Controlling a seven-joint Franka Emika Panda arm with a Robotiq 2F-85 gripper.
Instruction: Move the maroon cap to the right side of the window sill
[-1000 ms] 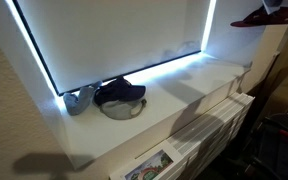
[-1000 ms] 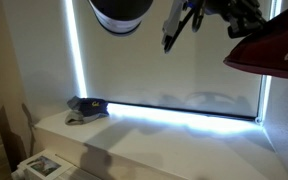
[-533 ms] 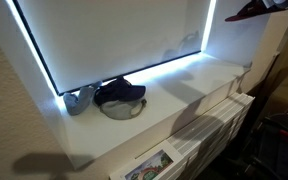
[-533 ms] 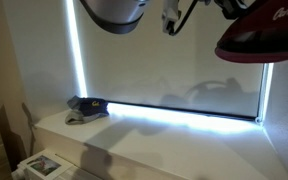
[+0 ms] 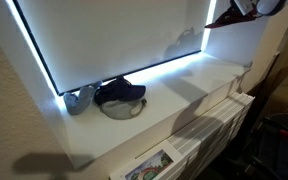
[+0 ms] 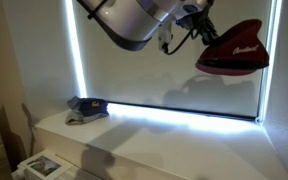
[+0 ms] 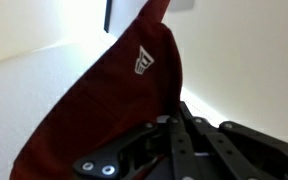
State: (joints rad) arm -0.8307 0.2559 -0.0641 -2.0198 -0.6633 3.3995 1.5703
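The claw (image 6: 197,30) is pinching the maroon cap (image 6: 232,56) by its cloth and holding it in the air. The cap hangs high above the sill (image 6: 164,135), toward the picture's right end and well clear of the ledge. White lettering on the cap reads roughly "Cardinal".

The fingertips are buried in the cloth. In the wrist view only black linkage shows at the bottom, pressed against red fabric that fills much of the picture. That fabric carries 1 pale badge (image 7: 146,60). In an exterior view the cap is cut off by the top edge, leaving 1 dark red wedge (image 5: 227,14), and the claw is mostly out of frame.

There is 1 arm (image 6: 134,20), a thick pale link that enters from the top edge and slants down to the wrist. Its base is out of view.

At the sill's opposite end, in the corner, lie 1 dark cap (image 5: 119,92) and 1 grey cap (image 5: 80,100), touching each other. A pale rounded shape under the dark cap's front is hard to make out.

1 bright light strip (image 6: 184,113) runs along the back of the sill, below a pale blind (image 6: 164,70).
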